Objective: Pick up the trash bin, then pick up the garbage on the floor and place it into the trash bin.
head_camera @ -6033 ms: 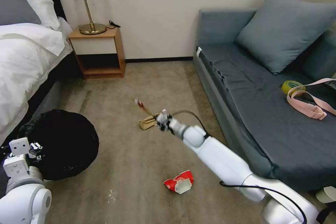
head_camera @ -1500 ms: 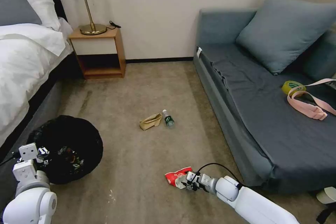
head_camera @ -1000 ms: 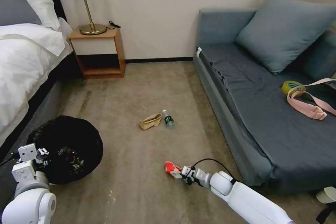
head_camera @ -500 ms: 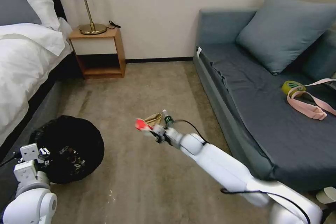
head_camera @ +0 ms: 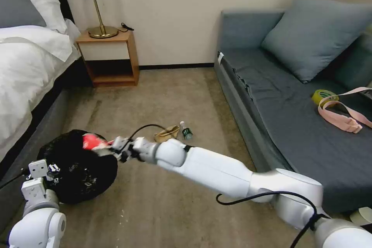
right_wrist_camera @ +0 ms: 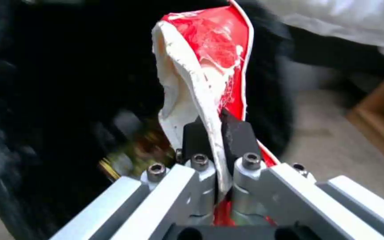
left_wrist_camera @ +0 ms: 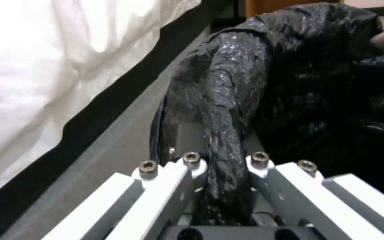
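The trash bin, lined with a crinkly black bag, is at the lower left by the bed. My left gripper is shut on its bag-covered rim. My right gripper reaches across to the bin and is shut on the red-and-white crumpled wrapper, which hangs over the bin's far edge. In the right wrist view the wrapper is pinched between the black pads above the bin's dark inside. A tan paper bag and a small clear bottle lie on the carpet mid-floor.
A bed runs along the left, close beside the bin. A wooden nightstand with a lamp stands at the back wall. A grey sofa along the right carries a tape roll and a pink strap. Open carpet lies between.
My right gripper closed on the red-and-white wrapper on the near floor, lifted it and swung left across the carpet to above the bin. The left gripper kept hold of the rim.
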Motion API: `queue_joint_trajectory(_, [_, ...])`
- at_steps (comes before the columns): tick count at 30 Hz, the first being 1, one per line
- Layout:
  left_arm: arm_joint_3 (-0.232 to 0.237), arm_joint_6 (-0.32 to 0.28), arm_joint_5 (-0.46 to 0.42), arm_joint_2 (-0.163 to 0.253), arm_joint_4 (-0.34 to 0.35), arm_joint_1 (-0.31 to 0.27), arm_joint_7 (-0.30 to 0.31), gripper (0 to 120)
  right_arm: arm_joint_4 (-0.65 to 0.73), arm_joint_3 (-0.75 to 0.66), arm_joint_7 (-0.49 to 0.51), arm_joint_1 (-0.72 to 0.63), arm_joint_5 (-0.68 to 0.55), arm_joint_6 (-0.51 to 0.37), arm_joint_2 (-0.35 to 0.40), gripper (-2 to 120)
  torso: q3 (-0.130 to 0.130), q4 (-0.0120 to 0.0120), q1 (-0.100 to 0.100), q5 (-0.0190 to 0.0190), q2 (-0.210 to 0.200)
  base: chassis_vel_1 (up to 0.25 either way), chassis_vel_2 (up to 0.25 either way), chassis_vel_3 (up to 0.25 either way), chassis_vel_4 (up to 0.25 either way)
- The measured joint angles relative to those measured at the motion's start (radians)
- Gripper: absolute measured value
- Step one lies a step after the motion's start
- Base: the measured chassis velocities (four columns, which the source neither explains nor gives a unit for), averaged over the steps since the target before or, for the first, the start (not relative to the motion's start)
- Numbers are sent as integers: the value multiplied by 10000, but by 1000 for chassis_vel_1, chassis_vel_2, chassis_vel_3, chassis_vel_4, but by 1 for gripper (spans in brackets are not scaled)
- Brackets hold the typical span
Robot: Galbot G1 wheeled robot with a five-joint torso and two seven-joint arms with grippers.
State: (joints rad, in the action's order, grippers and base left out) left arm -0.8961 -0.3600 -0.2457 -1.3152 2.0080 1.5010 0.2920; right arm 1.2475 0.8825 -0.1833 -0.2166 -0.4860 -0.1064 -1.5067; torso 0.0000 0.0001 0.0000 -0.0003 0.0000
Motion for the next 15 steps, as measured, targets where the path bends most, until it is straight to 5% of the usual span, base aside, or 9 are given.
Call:
queue_joint_trajectory(5, [-87,13,-80,-3,8,53,-36,4,-1140,620,1,72,31,542,-912,0,0,2,0,0,0,0,0,0,0])
queue_joint_trajectory(15, [-279,9,-173,94,-56,67,-70,4,-1846,480,-8,-273,407,809,-1061,35,0,-4,0,2,0,0,0,0,0])
